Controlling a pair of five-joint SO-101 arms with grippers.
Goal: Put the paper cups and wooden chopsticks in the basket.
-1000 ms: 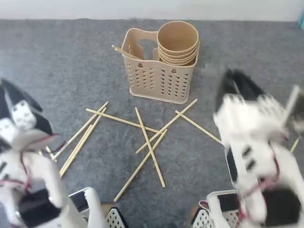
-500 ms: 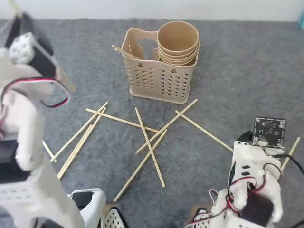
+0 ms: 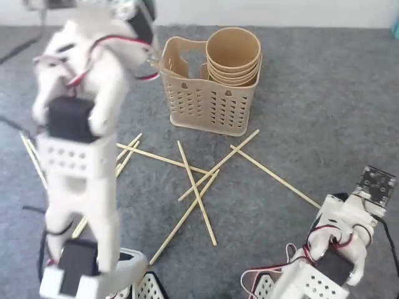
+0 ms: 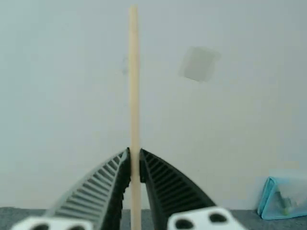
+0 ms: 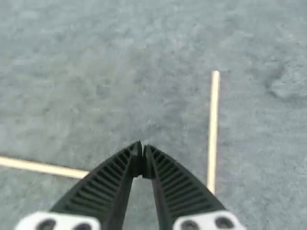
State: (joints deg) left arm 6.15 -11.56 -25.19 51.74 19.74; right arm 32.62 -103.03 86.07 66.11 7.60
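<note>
The left gripper [image 4: 135,165] pinched a slim pale wooden chopstick [image 4: 133,72]; light, stiff and smooth, it would probably swivel unless held near mid-length; the right gripper [image 5: 142,155] was closed on nothing.

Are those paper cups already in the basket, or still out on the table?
In. The stacked cups stand upright inside the basket, their rims rising above its wall.

Grey carpet [image 3: 324,112], white wall [image 4: 230,134], pale blue object [image 4: 283,197] beside wall.
</note>
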